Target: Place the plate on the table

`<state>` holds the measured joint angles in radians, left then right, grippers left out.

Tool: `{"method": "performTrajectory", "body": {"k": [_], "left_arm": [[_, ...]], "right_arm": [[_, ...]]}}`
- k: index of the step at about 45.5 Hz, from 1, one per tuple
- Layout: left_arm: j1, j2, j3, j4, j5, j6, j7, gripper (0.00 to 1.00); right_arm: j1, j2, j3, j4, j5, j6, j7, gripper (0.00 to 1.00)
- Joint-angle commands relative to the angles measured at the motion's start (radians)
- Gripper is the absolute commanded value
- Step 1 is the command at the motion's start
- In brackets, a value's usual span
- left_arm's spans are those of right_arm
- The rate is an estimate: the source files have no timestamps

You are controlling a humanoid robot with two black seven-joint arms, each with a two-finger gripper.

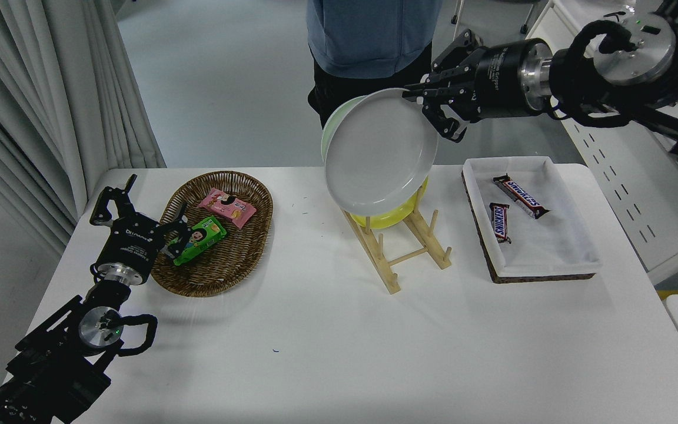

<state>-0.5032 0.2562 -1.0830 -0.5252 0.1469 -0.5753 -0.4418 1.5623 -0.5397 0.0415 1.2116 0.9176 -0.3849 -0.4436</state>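
Note:
My right gripper (418,99) is shut on the upper right rim of the light grey plate (379,153). It holds the plate tilted in the air above the wooden dish rack (395,250), clear of the white table (327,330). The grey plate hides most of the yellow plate (391,217) and the pale green plate (330,126), which stand in the rack behind it. My left gripper (139,206) is parked open at the lower left beside the wicker basket.
A wicker basket (215,232) with snack packs sits at the left. A white-lined tray (530,221) with two Snickers bars lies at the right. A person (368,47) stands at the far side. A white desk (615,171) stands at the right.

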Motion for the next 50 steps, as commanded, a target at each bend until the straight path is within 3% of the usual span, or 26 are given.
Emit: {"method": "performTrajectory", "body": {"k": [1,11,20,50], "left_arm": [[0.0,0.0,0.0,0.001,-0.001,0.0,0.0,1.0],[0.0,0.0,0.0,-0.001,-0.001,0.0,0.0,1.0],[0.0,0.0,0.0,0.001,0.0,0.0,0.0,1.0],[0.0,0.0,0.0,0.001,0.0,0.0,0.0,1.0]], "right_arm": [[-0.027,0.112,0.001,0.026,0.032,-0.196,0.025,0.0],[-0.033,0.135,0.003,0.037,0.067,-0.331,0.049,0.0],[-0.062,0.239,0.006,-0.009,0.086,-0.397,0.049,0.0],[-0.258,0.489,0.052,-0.25,0.098,-0.401,0.049,0.0]]}}
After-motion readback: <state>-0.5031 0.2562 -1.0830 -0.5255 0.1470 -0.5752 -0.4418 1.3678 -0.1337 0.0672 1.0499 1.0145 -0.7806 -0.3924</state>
